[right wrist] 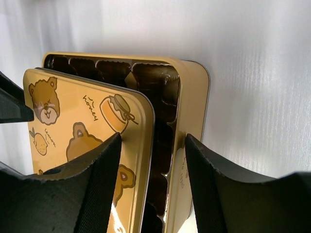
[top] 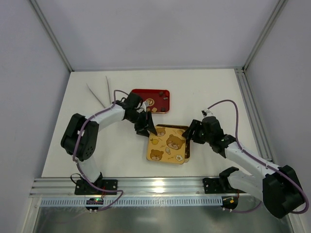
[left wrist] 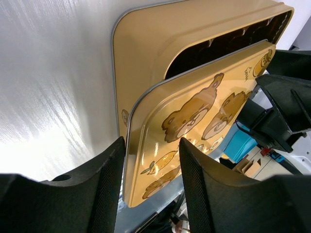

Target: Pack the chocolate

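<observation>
Two spread pairs of jaws flank the bear-printed lid (top: 167, 144); all three views show dark cells in the tin (right wrist: 194, 121)

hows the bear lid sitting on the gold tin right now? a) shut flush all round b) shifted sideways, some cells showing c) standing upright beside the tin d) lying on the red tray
b: the bear lid lies offset over the gold tin, leaving a strip of its dark cells uncovered along one side.
</observation>
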Motion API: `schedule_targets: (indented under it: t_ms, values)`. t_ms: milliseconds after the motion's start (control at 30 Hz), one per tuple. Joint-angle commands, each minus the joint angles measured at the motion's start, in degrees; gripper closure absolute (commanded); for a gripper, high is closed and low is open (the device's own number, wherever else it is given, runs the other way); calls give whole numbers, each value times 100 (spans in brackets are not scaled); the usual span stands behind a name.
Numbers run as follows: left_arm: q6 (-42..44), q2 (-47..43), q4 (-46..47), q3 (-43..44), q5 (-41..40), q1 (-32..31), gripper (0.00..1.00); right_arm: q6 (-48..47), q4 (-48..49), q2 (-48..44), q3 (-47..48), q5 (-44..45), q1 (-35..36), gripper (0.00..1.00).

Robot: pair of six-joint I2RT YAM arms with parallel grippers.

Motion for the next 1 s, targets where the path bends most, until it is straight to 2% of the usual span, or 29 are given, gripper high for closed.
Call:
schedule_targets:
  t_ms: [0, 533, 967]
  values:
    - [-63, 103, -185, 292, -223, -89, 53, -112, 239, 43, 304, 14, 26, 43]
    - [-441, 419, -396, 758, -751, -238, 57, -112, 283, 359, 603, -101, 61, 43]
    - [-679, 586, -598, 1013, -1059, -273, 53, -104, 292, 667, 832, -153, 140, 42]
